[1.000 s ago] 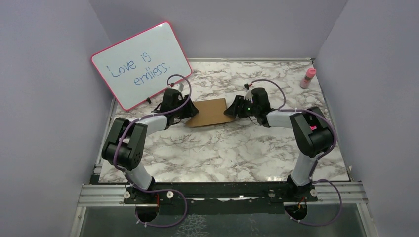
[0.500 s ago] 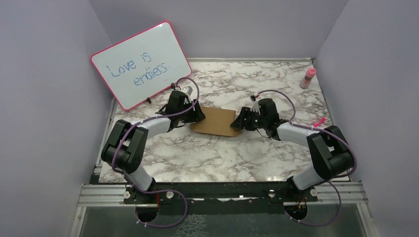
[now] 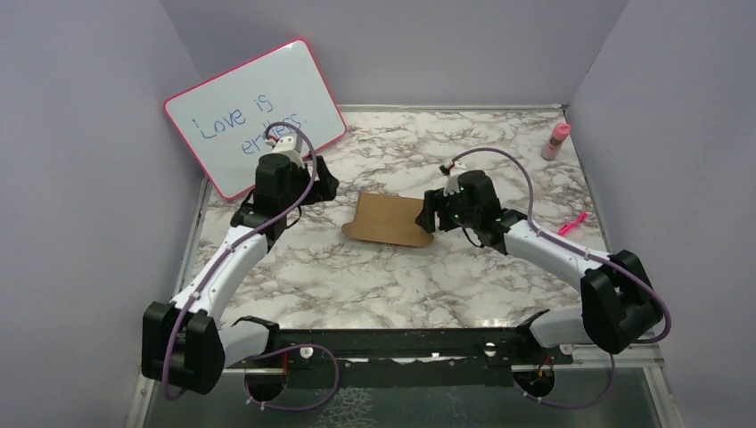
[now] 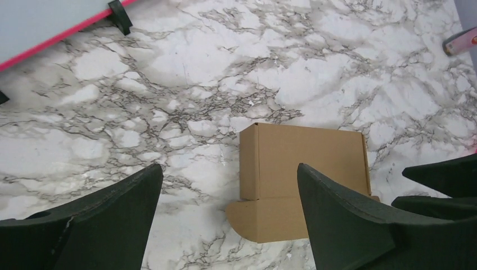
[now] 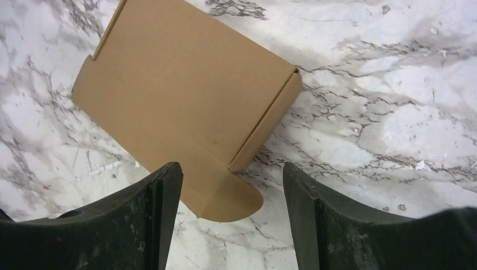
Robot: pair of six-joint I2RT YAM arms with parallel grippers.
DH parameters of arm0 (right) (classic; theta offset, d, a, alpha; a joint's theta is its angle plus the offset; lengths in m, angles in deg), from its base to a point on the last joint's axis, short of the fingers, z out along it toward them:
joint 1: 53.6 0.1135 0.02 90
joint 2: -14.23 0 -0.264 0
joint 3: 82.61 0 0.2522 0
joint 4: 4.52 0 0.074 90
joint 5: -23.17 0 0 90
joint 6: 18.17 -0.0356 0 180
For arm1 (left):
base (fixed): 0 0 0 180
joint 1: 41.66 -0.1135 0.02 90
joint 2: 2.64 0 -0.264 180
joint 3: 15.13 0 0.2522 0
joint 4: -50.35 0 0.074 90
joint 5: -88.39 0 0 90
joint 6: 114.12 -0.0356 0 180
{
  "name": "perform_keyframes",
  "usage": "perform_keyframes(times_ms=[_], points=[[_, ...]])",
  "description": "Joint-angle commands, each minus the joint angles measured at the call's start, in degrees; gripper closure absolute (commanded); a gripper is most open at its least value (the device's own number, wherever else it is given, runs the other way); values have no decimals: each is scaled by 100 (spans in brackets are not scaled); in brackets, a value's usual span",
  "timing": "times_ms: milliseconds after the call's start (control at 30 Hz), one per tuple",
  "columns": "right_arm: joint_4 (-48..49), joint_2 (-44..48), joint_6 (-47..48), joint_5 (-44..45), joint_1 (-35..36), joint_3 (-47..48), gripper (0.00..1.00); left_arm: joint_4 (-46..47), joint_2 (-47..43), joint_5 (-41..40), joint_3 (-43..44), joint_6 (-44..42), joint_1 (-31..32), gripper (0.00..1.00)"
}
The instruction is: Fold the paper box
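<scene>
While the box (image 3: pixel 390 219) is lying in the middle of the table (image 3: pixel 374 276), its body is already looking closed into a low carton, so most of the folding is appearing done. One rounded flap (image 5: pixel 233 199) is sticking out along its near edge and resting on the marble, untucked. Judging by that, tucking it in is what is remaining. The left gripper (image 3: pixel 323 185) is hovering well apart from the box, near the whiteboard (image 3: pixel 254 116), its jaws standing wide and holding nothing. The right gripper (image 3: pixel 428 214) is hanging just beside the box's right end, jaws likewise spread and gripping nothing, though whether a fingertip is touching the cardboard cannot be told.
</scene>
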Motion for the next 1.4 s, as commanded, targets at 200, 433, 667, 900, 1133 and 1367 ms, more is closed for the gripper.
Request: perform_keyframes(times_ms=[200, 433, 667, 900, 1133, 1367], points=[[-775, -286, 1895, 1422, 1376, 868, 29, -1225, -1096, -761, 401, -1120, -143, 1], [-893, -918, 3385, 2846, 2775, 1158, 29, -1252, -1328, -742, 224, -1348, -542, 1], [-673, -1608, 4290, 3721, 3505, 1445, 31, -1421, -1779, -1422, 28, -1564, -579, 1], [273, -2167, 4825, 4557, 3778, 1309, 35, -1423, -1987, -1692, -65, -1586, -579, 1], [1346, -2461, 5285, 5092, 3780, 1007, 44, -1414, -2039, -1712, -77, -1583, -587, 1], [1681, -2827, 5382, 5082, 3780, 895, 51, -1381, -2066, -1689, -104, -1583, -588, 1]])
